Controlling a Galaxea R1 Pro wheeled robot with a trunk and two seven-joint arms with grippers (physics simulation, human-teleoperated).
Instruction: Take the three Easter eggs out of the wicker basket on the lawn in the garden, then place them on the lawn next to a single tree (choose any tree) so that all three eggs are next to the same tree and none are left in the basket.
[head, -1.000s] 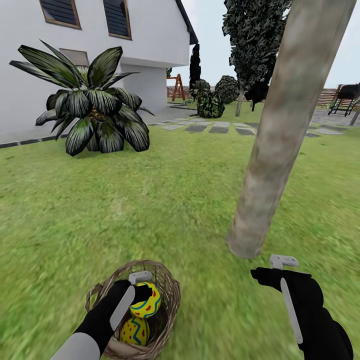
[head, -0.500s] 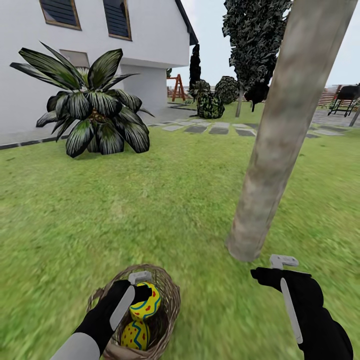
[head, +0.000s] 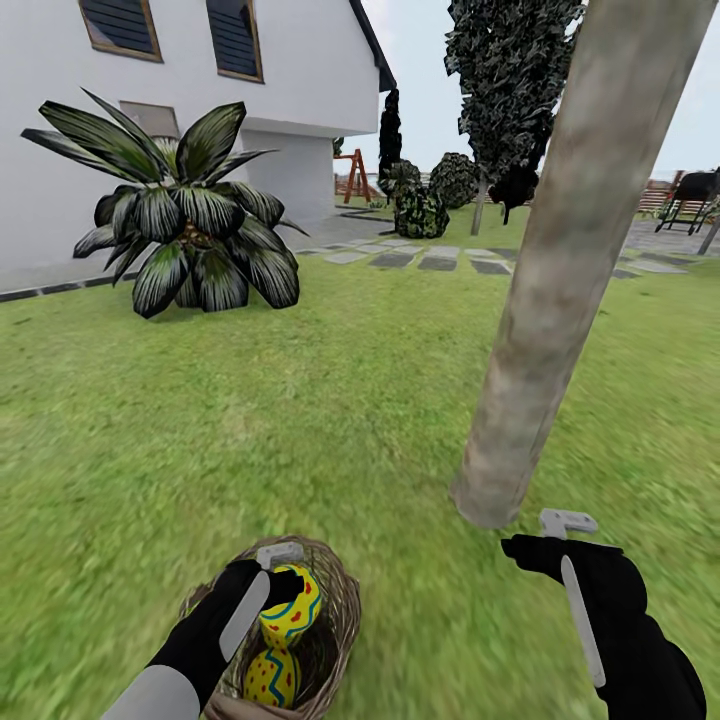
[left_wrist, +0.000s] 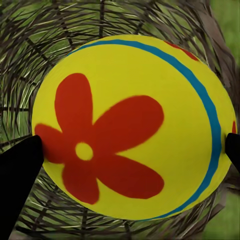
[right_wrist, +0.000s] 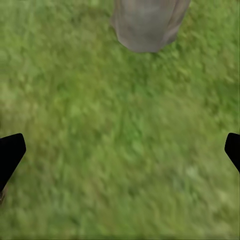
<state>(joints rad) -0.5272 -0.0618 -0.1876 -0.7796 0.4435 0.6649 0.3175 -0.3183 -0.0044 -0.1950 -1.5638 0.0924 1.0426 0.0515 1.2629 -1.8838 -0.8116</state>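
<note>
The wicker basket stands on the lawn at the bottom of the head view. My left gripper is shut on an Easter egg, yellow with blue bands and red marks, at the basket's rim. In the left wrist view that egg sits between both black fingertips, with the wicker behind it. A second egg lies lower in the basket. My right gripper hangs open over grass just short of the tree; its base shows ahead of the gripper.
A short palm stands at the back left before the white house. Grey stepping stones cross the far lawn, with bushes and a dark tree behind. Open grass lies between basket and trunk.
The whole view has shifted slightly down, so the camera has moved. The basket has dropped lower relative to my left gripper, which still holds the egg. The right gripper keeps its place.
</note>
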